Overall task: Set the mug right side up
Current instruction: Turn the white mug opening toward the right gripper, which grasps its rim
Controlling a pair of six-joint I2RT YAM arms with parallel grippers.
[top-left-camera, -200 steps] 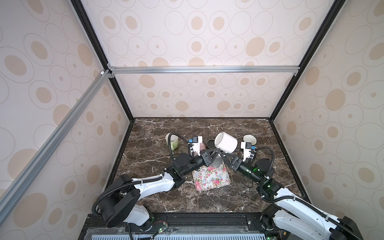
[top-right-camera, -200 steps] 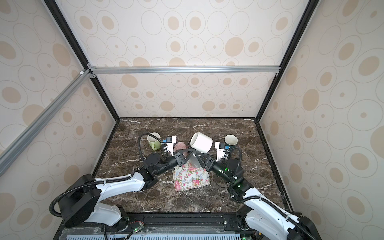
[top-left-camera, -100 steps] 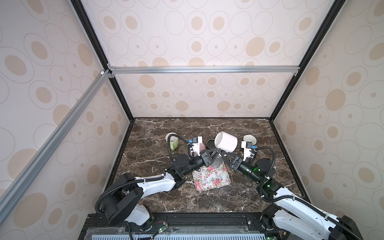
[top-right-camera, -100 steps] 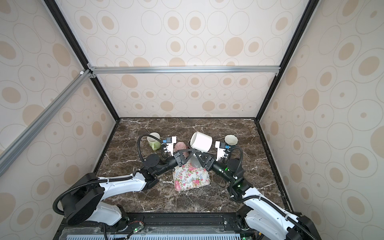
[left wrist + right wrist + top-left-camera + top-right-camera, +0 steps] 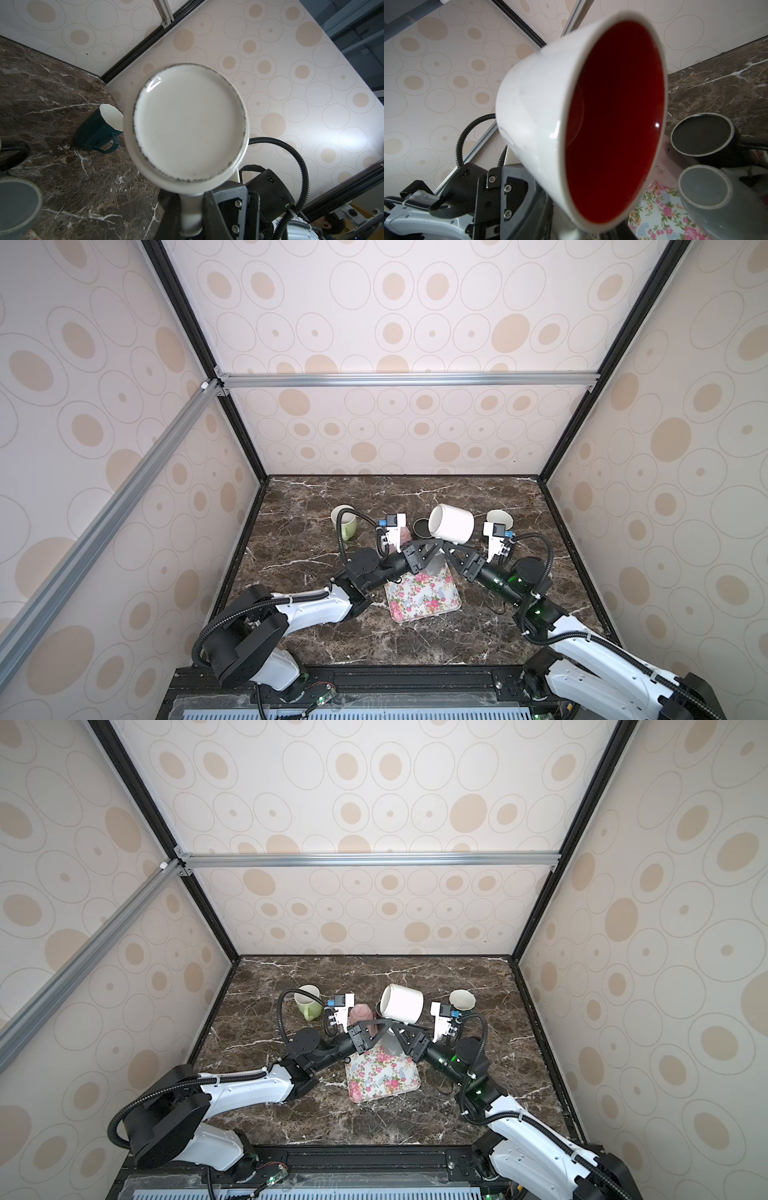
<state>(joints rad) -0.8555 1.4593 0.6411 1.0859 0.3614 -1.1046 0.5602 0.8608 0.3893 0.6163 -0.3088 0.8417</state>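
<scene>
- White outside, red inside, the mug (image 5: pixel 451 523) hangs sideways.
- Its half-hidden handle (image 5: pixel 191 214) sits pinched in the left gripper (image 5: pixel 434 548).
- Whether the right gripper (image 5: pixel 448 549) grips, I can't tell.

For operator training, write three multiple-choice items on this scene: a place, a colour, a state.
1. Where is the green mug?
A. Inside the white mug
B. On the table, left of the white mug
C. At the table's near right corner

2. What colour is the white mug's inside?
A. Red
B. Blue
C. Yellow

3. The white mug is:
A. Upright on the table
B. Upside down on the table
C. Off the table, tipped sideways

B: it stands on the marble left of the raised mug.
A: the right wrist view looks into red.
C: both top views show it in the air, sideways.
</scene>
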